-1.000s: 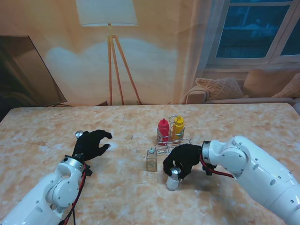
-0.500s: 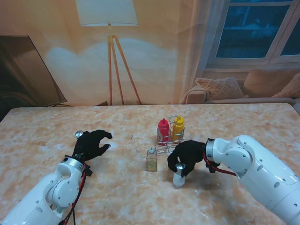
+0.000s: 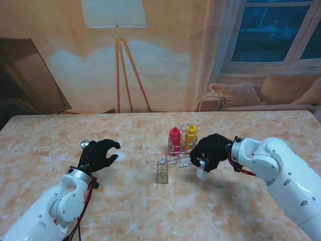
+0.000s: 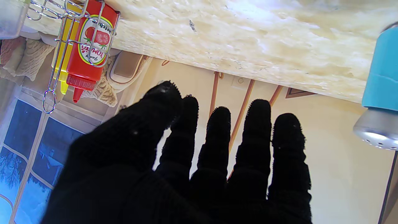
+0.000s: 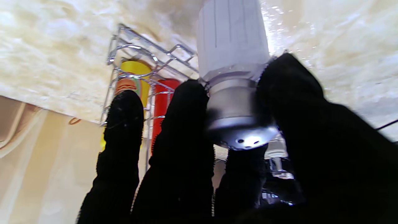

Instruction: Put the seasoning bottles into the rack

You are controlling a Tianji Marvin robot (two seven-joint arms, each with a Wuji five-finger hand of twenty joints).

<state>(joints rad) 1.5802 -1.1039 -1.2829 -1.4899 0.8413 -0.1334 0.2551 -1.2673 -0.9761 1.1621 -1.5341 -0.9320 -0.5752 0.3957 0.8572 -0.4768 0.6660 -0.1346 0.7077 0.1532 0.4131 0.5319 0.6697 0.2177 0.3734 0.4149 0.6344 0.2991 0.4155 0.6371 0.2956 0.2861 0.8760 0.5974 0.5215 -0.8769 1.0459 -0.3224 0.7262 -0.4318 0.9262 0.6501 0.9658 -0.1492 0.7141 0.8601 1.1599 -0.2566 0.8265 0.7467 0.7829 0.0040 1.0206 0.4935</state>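
Observation:
My right hand (image 3: 210, 150) is shut on a white shaker (image 3: 202, 172) with a silver cap (image 5: 241, 124), held off the table just right of the wire rack (image 3: 181, 155). The rack holds a red ketchup bottle (image 3: 174, 137) and a yellow bottle (image 3: 191, 135). A small clear bottle (image 3: 162, 171) with brownish contents stands on the table in front of the rack's left side. My left hand (image 3: 99, 154) is open at the table's left, fingers spread. A blue shaker with a silver cap (image 3: 85, 144) stands just beyond that hand, also showing in the left wrist view (image 4: 381, 93).
The marble table (image 3: 125, 201) stretches wide around both arms. Beyond its far edge stand a floor lamp (image 3: 118, 60), a sofa with cushions (image 3: 251, 95) and a dark panel (image 3: 30, 75) at far left.
My right hand has lifted the white shaker off the table and carried it away from me and to the right, up beside the rack. The left hand has stayed still.

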